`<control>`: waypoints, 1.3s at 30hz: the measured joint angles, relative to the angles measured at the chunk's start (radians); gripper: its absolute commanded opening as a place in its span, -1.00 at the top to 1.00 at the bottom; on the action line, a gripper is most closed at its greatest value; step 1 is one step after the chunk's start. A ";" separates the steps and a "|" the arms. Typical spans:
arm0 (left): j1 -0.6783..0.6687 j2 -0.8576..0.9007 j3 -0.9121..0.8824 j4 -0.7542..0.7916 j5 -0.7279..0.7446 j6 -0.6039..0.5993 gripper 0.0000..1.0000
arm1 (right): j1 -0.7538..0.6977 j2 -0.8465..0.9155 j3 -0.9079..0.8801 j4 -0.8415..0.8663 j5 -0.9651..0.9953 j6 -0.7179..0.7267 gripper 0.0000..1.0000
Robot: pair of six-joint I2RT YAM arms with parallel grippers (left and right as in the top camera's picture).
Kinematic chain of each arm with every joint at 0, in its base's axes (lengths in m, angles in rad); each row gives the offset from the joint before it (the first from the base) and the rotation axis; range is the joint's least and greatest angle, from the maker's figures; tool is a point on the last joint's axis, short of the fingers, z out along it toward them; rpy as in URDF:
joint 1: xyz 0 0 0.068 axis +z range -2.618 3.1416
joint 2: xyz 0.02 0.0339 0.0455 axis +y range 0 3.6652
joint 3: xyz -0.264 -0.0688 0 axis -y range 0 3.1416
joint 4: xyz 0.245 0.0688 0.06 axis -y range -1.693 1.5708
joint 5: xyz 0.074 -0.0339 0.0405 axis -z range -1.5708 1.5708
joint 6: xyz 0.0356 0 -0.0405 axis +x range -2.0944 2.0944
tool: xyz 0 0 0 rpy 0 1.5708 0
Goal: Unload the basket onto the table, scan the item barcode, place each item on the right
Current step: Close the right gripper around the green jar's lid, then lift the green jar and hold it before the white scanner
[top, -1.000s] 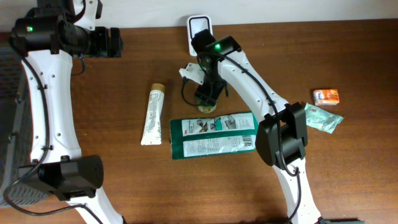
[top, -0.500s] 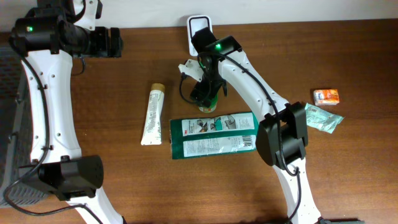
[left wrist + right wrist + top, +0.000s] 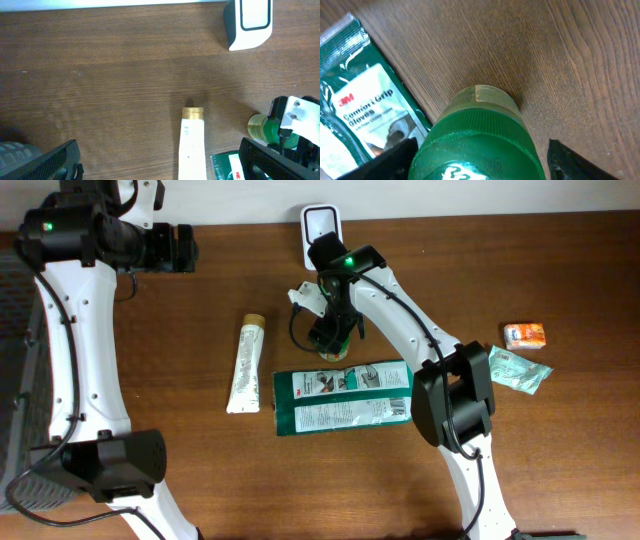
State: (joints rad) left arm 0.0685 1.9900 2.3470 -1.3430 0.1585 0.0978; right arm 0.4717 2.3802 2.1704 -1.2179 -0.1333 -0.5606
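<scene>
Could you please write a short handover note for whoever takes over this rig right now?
Left gripper: jaws open, empty, away from the items.
Right gripper: jaws either side of the green-capped bottle beside the gloves pack; firm grip unclear.
Scanner: just beyond the bottle.
Done: bottle reached. Left: grasp, lift, show its barcode to the scanner.

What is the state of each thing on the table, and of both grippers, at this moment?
left gripper: jaws open, empty
right gripper: jaws around the bottle's cap, grip unclear
green-capped bottle: cap on, between the right jaws, tilt unclear
barcode scanner: standing, untouched
tube: lying flat, capped
3M gloves package: lying flat, print up
orange box: lying flat
green packet: lying flat
</scene>
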 measured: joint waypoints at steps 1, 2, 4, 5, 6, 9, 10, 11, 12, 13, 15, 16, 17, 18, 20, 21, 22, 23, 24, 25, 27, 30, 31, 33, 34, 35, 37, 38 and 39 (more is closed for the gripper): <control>0.000 0.000 0.000 0.000 0.000 0.000 -0.98 | 0.000 0.000 0.000 0.000 -0.001 -0.003 -0.36; 0.000 0.000 0.000 0.000 0.000 0.000 -0.98 | 0.000 0.000 0.000 0.000 0.000 -0.001 -0.32; 0.000 0.000 0.000 0.000 0.000 0.000 -0.98 | 0.000 0.000 0.000 0.001 0.000 0.000 -0.25; 0.000 0.000 0.000 0.000 0.000 0.000 -0.98 | 0.000 0.000 0.000 0.001 0.000 0.001 -0.22; 0.000 0.000 0.000 0.000 0.000 0.000 -0.98 | 0.000 0.000 0.000 0.001 0.000 0.001 -0.15; 0.000 0.000 0.000 0.000 0.000 0.000 -0.98 | 0.000 0.000 0.003 -0.008 0.000 0.005 -0.07; 0.000 0.000 0.000 0.000 0.000 0.000 -0.98 | 0.000 0.000 0.006 -0.014 0.000 0.009 -0.06; 0.000 0.000 0.000 0.000 0.000 0.000 -0.98 | 0.000 0.000 0.013 -0.026 0.000 0.017 -0.04; 0.000 0.000 0.000 0.000 0.000 0.000 -0.98 | 0.000 0.001 0.025 -0.046 0.000 0.032 -0.01; 0.000 0.000 0.000 0.000 0.000 0.000 -0.99 | 0.000 0.001 0.042 -0.064 0.000 0.043 0.01; 0.000 0.000 0.000 0.000 0.000 0.000 -0.98 | 0.000 0.004 0.089 -0.101 0.000 0.065 0.02; 0.000 0.000 0.000 0.000 0.000 0.000 -0.99 | 0.000 0.006 0.136 -0.130 0.000 0.086 0.01; 0.000 0.000 0.000 0.000 0.000 0.000 -0.98 | 0.000 0.006 0.177 -0.149 0.000 0.106 0.02; 0.000 0.000 0.000 0.000 0.000 0.000 -0.98 | 0.000 0.006 0.222 -0.166 0.000 0.133 0.02; 0.000 0.000 0.000 0.000 0.000 0.000 -0.98 | -0.002 0.006 0.307 -0.212 -0.012 0.183 0.02; 0.000 0.000 0.000 0.000 0.000 0.000 -0.98 | -0.003 0.006 0.334 -0.229 -0.023 0.195 0.03; 0.000 0.000 0.000 0.000 0.000 0.000 -0.98 | -0.006 0.006 0.388 -0.253 -0.059 0.214 0.08; 0.000 0.000 0.000 0.000 0.000 0.000 -0.98 | -0.011 0.006 0.423 -0.269 -0.100 0.223 0.12; 0.000 0.000 0.000 0.000 0.000 0.000 -0.98 | -0.019 0.006 0.462 -0.285 -0.150 0.230 0.15; 0.000 0.000 0.000 0.000 0.000 0.000 -0.99 | -0.027 0.006 0.484 -0.291 -0.195 0.237 0.17; 0.000 0.000 0.000 0.000 0.000 0.000 -0.98 | -0.056 0.006 0.543 -0.298 -0.332 0.248 0.17; 0.000 0.000 0.000 0.000 0.000 0.000 -0.98 | -0.122 0.006 0.584 -0.299 -0.564 0.270 0.17; 0.000 0.000 0.000 0.000 0.000 0.000 -0.98 | -0.146 0.006 0.585 -0.300 -0.641 0.274 0.17; 0.000 0.000 0.000 0.000 0.000 0.000 -0.99 | -0.193 0.006 0.586 -0.301 -0.783 0.277 0.17; 0.000 0.000 0.000 0.000 0.000 0.000 -0.98 | -0.232 0.006 0.586 -0.300 -0.903 0.277 0.17; 0.000 0.000 0.000 0.000 0.000 0.000 -0.98 | -0.257 0.006 0.586 -0.301 -0.979 0.278 0.17; 0.000 0.000 0.000 0.000 0.000 0.000 -0.99 | -0.287 0.006 0.586 -0.301 -1.069 0.281 0.17; 0.000 0.000 0.000 0.000 0.000 0.000 -0.98 | -0.315 0.006 0.586 -0.301 -1.157 0.282 0.17; 0.000 0.000 0.000 0.000 0.000 0.000 -0.98 | -0.326 0.006 0.586 -0.301 -1.186 0.284 0.16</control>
State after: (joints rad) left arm 0.0685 1.9900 2.3470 -1.3430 0.1585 0.0978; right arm 0.1459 2.3867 2.7567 -1.5185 -1.3193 -0.2768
